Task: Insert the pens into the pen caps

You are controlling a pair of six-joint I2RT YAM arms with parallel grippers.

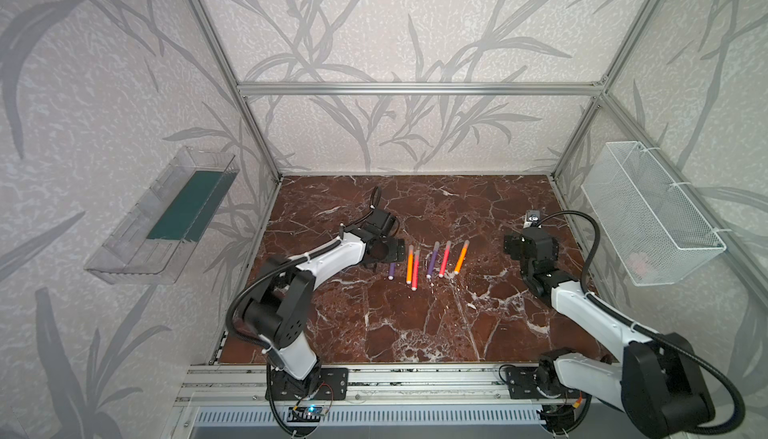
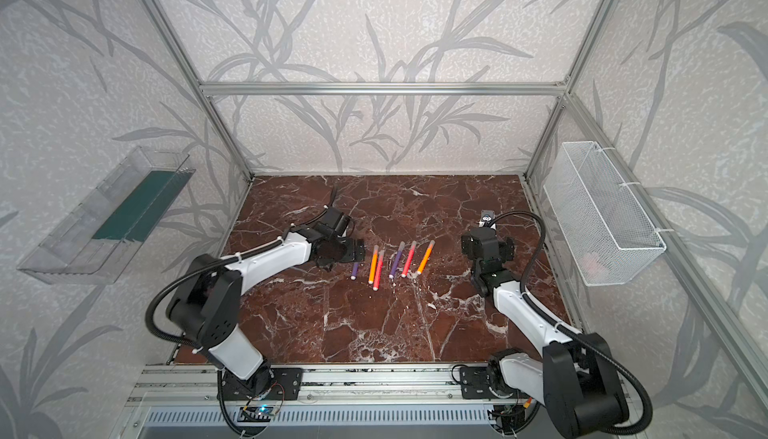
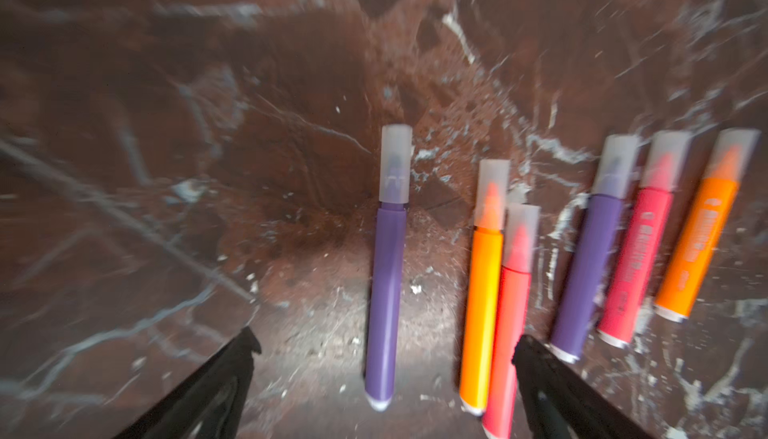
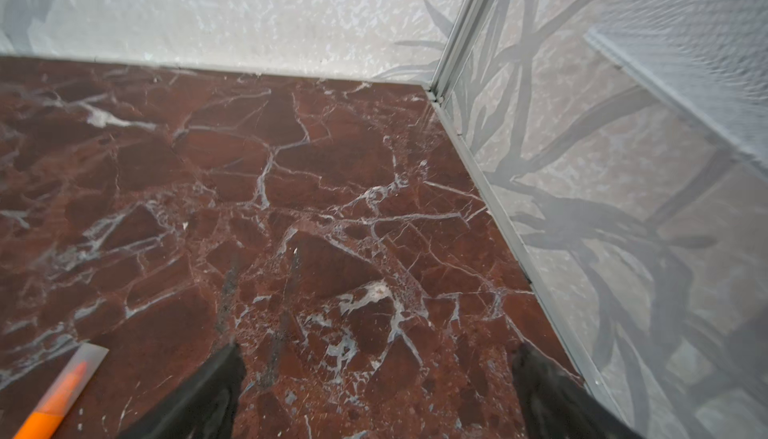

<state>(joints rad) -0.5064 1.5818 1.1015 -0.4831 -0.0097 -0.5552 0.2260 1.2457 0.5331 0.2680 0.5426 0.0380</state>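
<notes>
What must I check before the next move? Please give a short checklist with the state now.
1. All six pens carry caps: ok, seen in the left wrist view.
2. Cap fully seated on the left purple pen: cannot tell, the picture is blurred.
3. Left gripper open and empty: ok.
4. Right gripper open and empty: ok.
5. No loose caps on the table: ok, none seen.
</notes>
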